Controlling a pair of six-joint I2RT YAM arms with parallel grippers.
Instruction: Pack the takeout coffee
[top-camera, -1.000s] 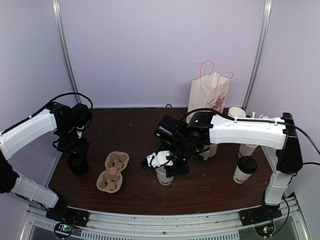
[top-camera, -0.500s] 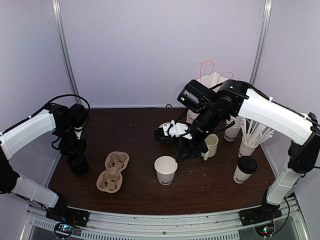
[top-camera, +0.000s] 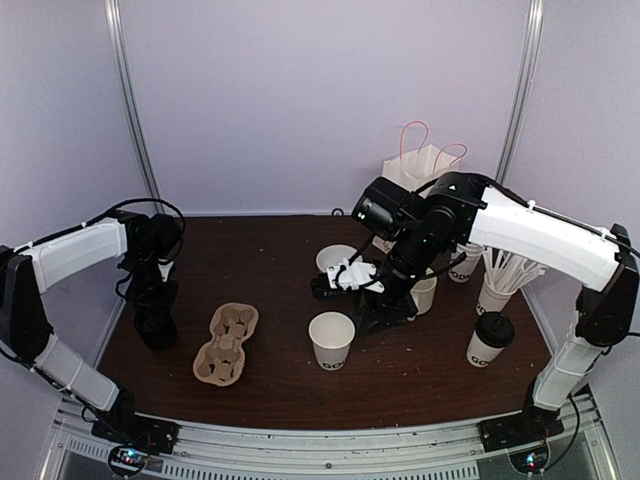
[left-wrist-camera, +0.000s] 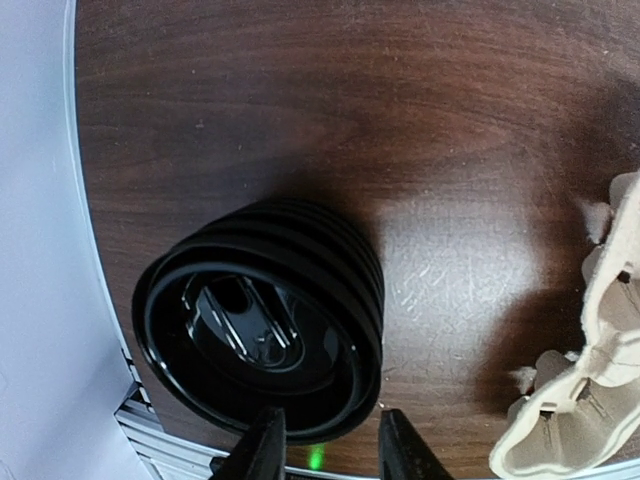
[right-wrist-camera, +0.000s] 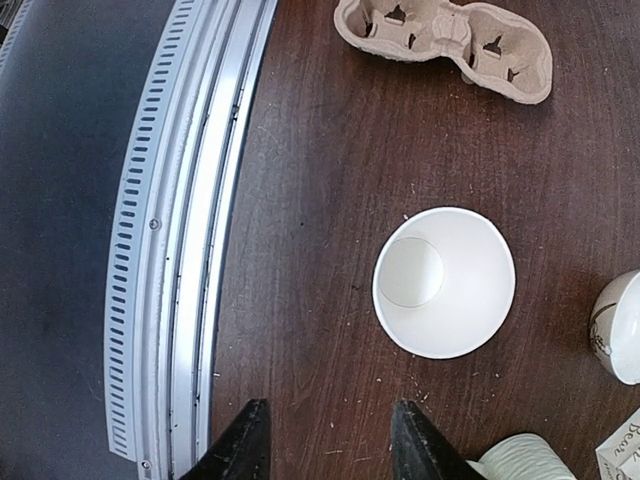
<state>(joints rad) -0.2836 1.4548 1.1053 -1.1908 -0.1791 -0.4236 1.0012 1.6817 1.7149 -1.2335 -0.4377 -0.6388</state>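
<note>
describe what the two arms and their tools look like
Both look alike. The left arm and right arm have smooth white shell links joined by bulky black joints, with thin black cables running and looping along them. The left tool and right tool each end in two black tapered fingers.

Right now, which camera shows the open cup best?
Right wrist: the open cup sits large, seen from almost straight above, its empty inside visible. Top external shows it small, at a slant; left wrist misses it.
</note>
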